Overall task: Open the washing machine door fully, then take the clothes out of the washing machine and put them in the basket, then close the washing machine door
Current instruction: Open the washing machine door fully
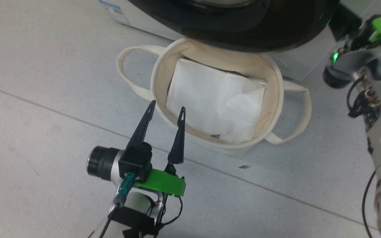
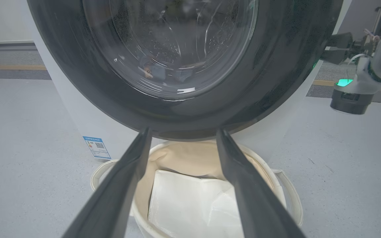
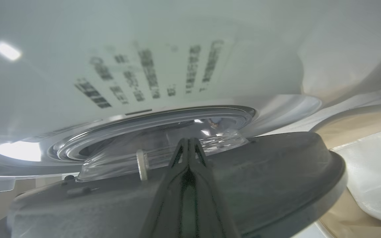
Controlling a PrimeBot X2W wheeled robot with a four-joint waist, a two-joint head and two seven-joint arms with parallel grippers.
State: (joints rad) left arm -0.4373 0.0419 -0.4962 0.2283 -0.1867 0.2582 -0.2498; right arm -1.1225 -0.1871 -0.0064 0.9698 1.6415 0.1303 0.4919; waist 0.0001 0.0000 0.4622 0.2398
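Note:
The washing machine door [image 2: 276,82], a black rim around bulging glass, stands slightly ajar from the white washing machine [image 3: 177,39]. My right gripper [image 3: 189,142] is shut, its fingers pushed into the gap between the door's grey inner face [image 3: 260,172] and the machine front, holding nothing. Through the glass a dim bluish bundle [image 2: 164,71] lies in the drum; I take it for the clothes. The cream basket [image 1: 278,96] sits on the floor under the door. My left gripper [image 1: 167,105] hangs open and empty at the basket's near rim, fingers pointing toward the door.
A plain white folded sheet [image 1: 217,99] lies in the basket. The basket's looped handles [image 1: 124,62] stick out to both sides. A blue label [image 2: 96,147] marks the machine's lower front. Grey tiled floor [image 1: 45,115] spreads to the left.

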